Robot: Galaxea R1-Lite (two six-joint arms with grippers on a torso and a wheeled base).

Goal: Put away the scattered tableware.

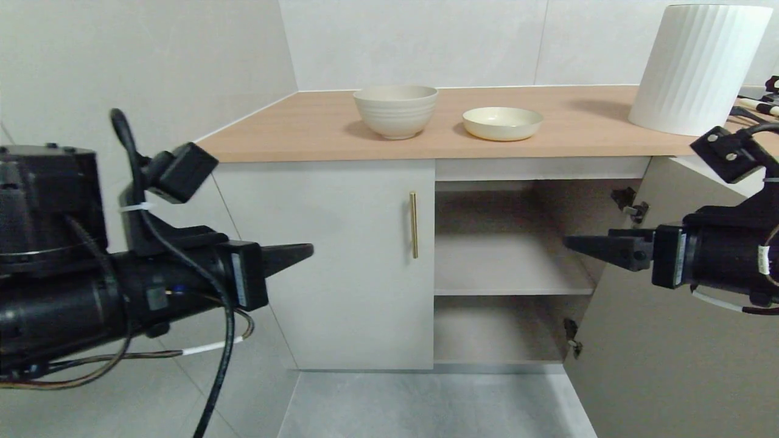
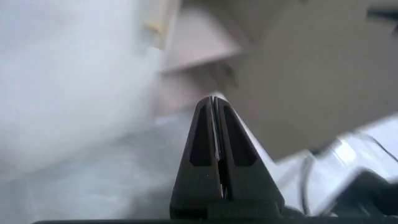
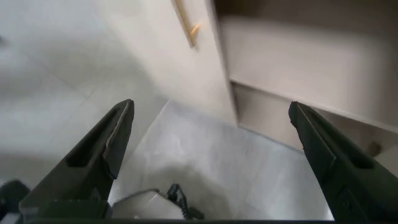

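On the wooden counter (image 1: 304,131) stand a deep ribbed beige bowl (image 1: 395,111) and, to its right, a shallow cream dish (image 1: 502,123). Below them the cabinet's right half stands open, showing two bare shelves (image 1: 508,267). My left gripper (image 1: 307,249) hangs in front of the closed left door (image 1: 341,261), well below the counter, its fingers (image 2: 214,143) pressed together and holding nothing. My right gripper (image 1: 569,242) hovers at the open compartment's right side with its fingers (image 3: 112,146) spread wide and nothing between them.
The opened right door (image 1: 663,340) juts toward me at the right. A gold handle (image 1: 413,225) sits on the closed door. A tall white ribbed cylinder (image 1: 697,67) stands on the counter's right end, with some utensils (image 1: 761,106) beyond it. Grey floor tiles (image 1: 426,404) lie below.
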